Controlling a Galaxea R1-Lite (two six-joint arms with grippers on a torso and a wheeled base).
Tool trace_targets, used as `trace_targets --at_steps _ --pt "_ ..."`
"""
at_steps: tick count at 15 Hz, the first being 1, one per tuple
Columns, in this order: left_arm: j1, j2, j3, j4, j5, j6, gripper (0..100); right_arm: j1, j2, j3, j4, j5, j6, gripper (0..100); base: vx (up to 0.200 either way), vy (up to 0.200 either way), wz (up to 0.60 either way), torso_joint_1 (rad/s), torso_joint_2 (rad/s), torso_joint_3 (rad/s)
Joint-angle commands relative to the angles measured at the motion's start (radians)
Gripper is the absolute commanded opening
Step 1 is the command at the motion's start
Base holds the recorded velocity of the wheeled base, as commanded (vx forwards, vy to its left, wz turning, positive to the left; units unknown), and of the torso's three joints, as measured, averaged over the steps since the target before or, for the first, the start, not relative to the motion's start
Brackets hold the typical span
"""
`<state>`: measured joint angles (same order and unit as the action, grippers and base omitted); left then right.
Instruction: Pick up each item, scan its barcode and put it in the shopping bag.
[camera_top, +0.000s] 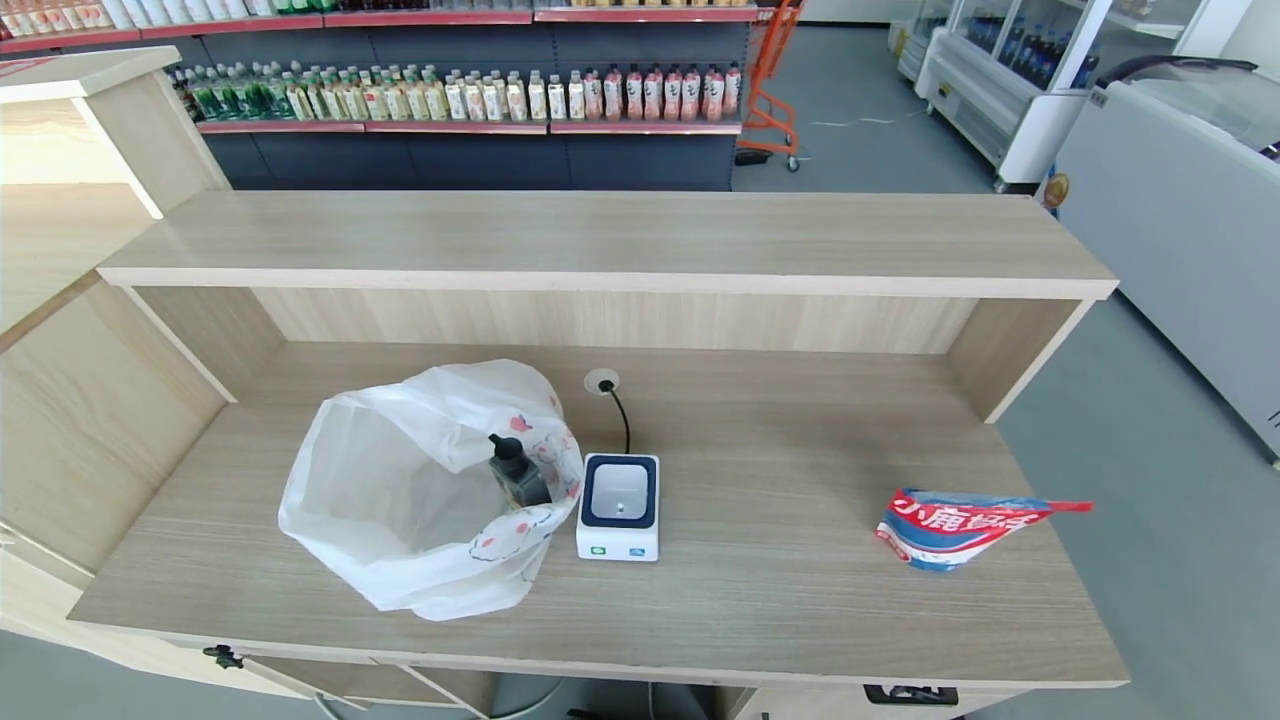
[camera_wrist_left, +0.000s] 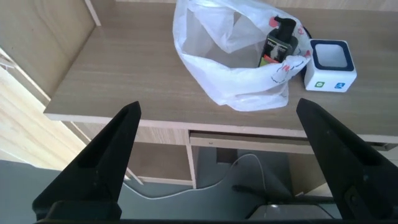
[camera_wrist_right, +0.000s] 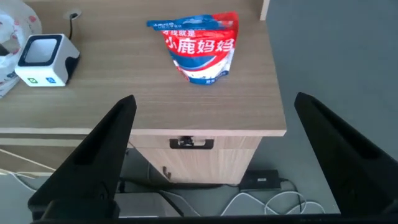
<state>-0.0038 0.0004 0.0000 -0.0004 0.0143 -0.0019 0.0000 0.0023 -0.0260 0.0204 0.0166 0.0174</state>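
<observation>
**One item in the bag, one pouch left to do**

The left jaws stood wide apart with nothing between them. They were held in front of the table (camera_top: 780, 470), higher than its top, and faced the shopping bag (camera_top: 330, 500). The right jaws were also wide apart and empty, at about the same height before the table's front edge, and faced the pouch (camera_top: 950, 525).

In the head view the white shopping bag sat left of the centre with its mouth open. A dark bottle (camera_top: 517, 472) with a black pump top stood inside it, leaning on the wall of the bag nearest the scanner (camera_top: 619, 505). The scanner, a small white box with a dark window on top, was just beside the bag, near the middle of the frame. Its cable (camera_top: 622, 415) ran up the frame to a hole in the table. The red, white and blue pouch stood upright at the right of the frame, well apart from the scanner and close to the table's right end.

By my judgement, the task was about half done. The bottle was already bagged, though the pictures could not tell whether it was scanned. The pouch was untouched, so it needed to be picked up, shown to the scanner and put in the bag.
</observation>
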Motion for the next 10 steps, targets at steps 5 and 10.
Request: trace_targets --at_steps 5,10 --pt "-0.001 0.0 0.0 0.0 0.001 -0.001 100 0.0 1.012 -0.908 0.282 -0.012 0.742 100 0.0 0.0 0.0 0.0 0.0 0.0" --pt "-0.001 0.0 0.0 0.0 0.001 -0.001 100 -0.034 1.341 -0.873 0.28 -0.121 0.904 100 0.0 0.0 0.0 0.0 0.0 0.0"
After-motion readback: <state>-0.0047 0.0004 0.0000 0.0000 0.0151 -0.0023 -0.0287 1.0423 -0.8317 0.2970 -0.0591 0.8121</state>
